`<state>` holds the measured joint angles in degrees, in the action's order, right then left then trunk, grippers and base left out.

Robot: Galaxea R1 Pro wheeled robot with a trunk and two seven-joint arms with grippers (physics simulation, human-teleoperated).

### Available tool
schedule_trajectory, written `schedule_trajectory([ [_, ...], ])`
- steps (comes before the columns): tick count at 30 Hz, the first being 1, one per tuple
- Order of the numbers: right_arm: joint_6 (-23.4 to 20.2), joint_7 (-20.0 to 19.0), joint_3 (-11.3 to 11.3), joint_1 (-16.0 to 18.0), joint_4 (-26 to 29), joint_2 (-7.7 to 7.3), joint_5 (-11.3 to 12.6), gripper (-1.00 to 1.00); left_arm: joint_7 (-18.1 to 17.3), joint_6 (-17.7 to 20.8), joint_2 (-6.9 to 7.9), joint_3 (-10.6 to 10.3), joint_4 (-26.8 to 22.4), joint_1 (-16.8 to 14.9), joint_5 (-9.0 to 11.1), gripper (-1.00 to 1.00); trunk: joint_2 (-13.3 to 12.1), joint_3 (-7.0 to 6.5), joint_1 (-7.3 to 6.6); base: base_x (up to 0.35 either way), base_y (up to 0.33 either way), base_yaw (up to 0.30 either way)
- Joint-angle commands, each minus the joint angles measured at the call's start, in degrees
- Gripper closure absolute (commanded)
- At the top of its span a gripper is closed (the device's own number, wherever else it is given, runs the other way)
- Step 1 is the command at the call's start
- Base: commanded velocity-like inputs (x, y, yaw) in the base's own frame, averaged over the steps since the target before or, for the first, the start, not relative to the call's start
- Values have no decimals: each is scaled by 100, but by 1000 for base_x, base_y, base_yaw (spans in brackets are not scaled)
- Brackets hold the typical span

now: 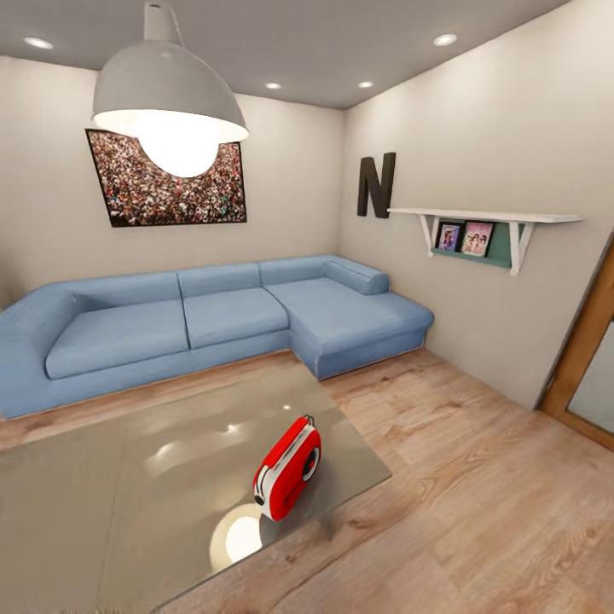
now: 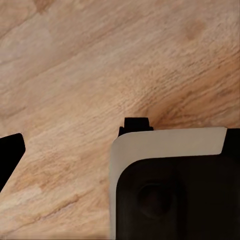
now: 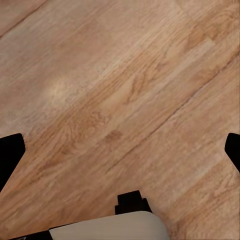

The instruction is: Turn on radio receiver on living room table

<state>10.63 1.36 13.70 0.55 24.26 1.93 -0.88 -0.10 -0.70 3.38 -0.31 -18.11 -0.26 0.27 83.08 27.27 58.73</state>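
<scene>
Near the tabletop's (image 1: 128,495) right edge, the radio receiver (image 1: 287,468) stands upright.
Its long axis runs toward the far right corner, dial facing right. Your left gripper (image 2: 70,145) and right gripper (image 3: 122,150) hang spread open over the floor (image 3: 120,90). Reach carelessly and you could knock it off that edge.

Black fingertips (image 3: 10,155), blk body w/ white rounded trim (image 2: 165,142)

left fingers (image 2: 10,152) spread apart, pointing down | right fingers (image 3: 11,150) spread apart, pointing down
</scene>
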Motion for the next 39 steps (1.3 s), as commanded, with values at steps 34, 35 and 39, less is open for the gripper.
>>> schedule_trajectory([
  [34, 0, -15, 1, 0, 0, -1, 0, -100, 1, 0, -4, -4, 0, 0, 0, -100, 0, 44, 0, 0, 0, 161],
  [35, 0, -13, 1, 2, 0, 0, 0, -100, 1, 0, -4, -4, 0, 0, 0, -100, 0, 44, 0, 0, 0, 231],
  [39, 0, -7, 1, 3, 0, 0, 0, -100, 1, 0, -4, -4, 0, 0, 0, -100, 0, 44, 0, 0, 0, 256],
])
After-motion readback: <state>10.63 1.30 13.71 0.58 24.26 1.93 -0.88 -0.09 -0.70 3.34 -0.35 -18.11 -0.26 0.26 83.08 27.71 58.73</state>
